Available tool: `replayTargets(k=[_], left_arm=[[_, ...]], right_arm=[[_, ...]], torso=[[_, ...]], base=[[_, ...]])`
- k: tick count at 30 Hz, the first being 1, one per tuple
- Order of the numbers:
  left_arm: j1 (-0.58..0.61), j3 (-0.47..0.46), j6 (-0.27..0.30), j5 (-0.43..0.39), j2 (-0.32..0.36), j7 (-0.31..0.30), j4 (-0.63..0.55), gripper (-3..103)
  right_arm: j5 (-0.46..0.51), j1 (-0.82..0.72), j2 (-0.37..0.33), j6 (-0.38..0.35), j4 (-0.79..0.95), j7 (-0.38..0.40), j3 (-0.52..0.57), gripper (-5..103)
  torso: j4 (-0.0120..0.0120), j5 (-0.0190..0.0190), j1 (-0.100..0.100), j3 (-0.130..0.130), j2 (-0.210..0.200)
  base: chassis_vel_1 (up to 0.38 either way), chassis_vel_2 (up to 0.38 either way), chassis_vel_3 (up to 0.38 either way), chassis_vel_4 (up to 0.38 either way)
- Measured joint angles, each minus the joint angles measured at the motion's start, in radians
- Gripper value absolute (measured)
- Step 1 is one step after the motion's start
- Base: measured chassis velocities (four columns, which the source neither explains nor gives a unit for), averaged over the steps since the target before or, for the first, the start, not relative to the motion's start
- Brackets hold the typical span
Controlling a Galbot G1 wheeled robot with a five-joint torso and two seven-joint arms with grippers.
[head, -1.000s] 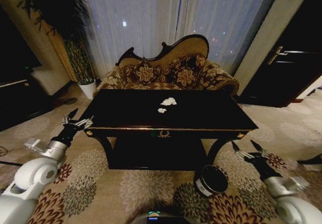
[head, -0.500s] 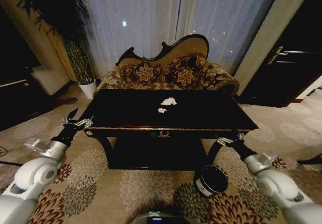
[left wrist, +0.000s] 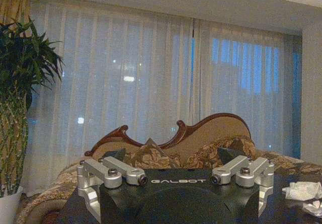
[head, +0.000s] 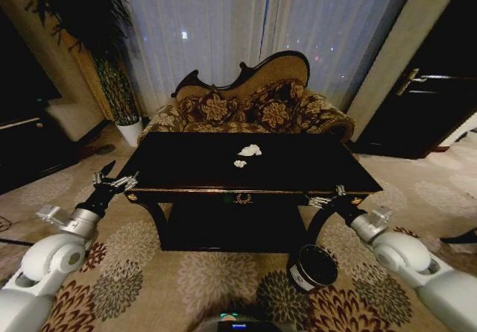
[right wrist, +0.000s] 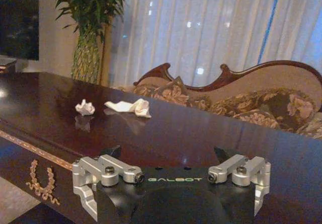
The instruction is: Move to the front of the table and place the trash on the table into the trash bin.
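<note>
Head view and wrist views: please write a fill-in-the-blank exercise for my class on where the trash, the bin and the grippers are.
1. Two crumpled white paper wads lie on the black ____.
2. The trash bin stands on the ____.
3. The right gripper is at the table's front edge, above the ____.
4. Behind the table stands a patterned ____.

Missing words: table; carpet; trash bin; sofa

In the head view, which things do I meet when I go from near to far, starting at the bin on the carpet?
trash bin → table front edge with gold ornament → small paper wad → larger crumpled paper → sofa → curtains
</note>
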Motion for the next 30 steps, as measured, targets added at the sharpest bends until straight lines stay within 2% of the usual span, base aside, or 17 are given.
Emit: replayTargets(k=[6,12,19,24,25,26,30], left_arm=[[0.0,0.0,0.0,0.0,0.0,0.0,0.0,100],[0.0,0.0,0.0,0.0,0.0,0.0,0.0,100],[0.0,0.0,0.0,0.0,0.0,0.0,0.0,100],[0.0,0.0,0.0,0.0,0.0,0.0,0.0,100],[0.0,0.0,0.0,0.0,0.0,0.0,0.0,100],[0.0,0.0,0.0,0.0,0.0,0.0,0.0,100],[0.0,0.0,0.0,0.0,0.0,0.0,0.0,100]], right_arm=[[0.023,0.033,-0.047,-0.012,-0.004,-0.001,-0.04,100],[0.055,0.085,-0.123,-0.028,-0.028,-0.014,-0.087,100],[0.078,0.149,-0.166,-0.035,-0.061,-0.031,-0.137,100],[0.087,0.367,-0.154,-0.043,-0.111,-0.038,-0.337,100],[0.087,0.367,-0.154,-0.043,-0.111,-0.038,-0.337,100],[0.089,0.45,-0.138,-0.048,-0.125,-0.038,-0.412,100],[0.089,0.598,-0.108,-0.058,-0.157,-0.038,-0.564,100]], torso=[[-0.0001,-0.0001,0.0,0.0,0.0],[-0.0001,-0.0001,0.0,0.0,0.0],[-0.0001,-0.0004,0.0,0.0,0.0],[-0.0002,-0.0006,0.0,0.0,0.0],[-0.0002,-0.0006,0.0,0.0,0.0],[-0.0001,0.0004,0.0,0.0,0.0],[0.0001,0.0001,0.0,0.0,0.0]], base=[[0.0,0.0,0.0,0.0],[0.0,0.0,0.0,0.0],[0.0,0.0,0.0,0.0],[0.0,0.0,0.0,0.0],[0.0,0.0,0.0,0.0],[0.0,0.0,0.0,0.0],[0.0,0.0,0.0,0.0]])
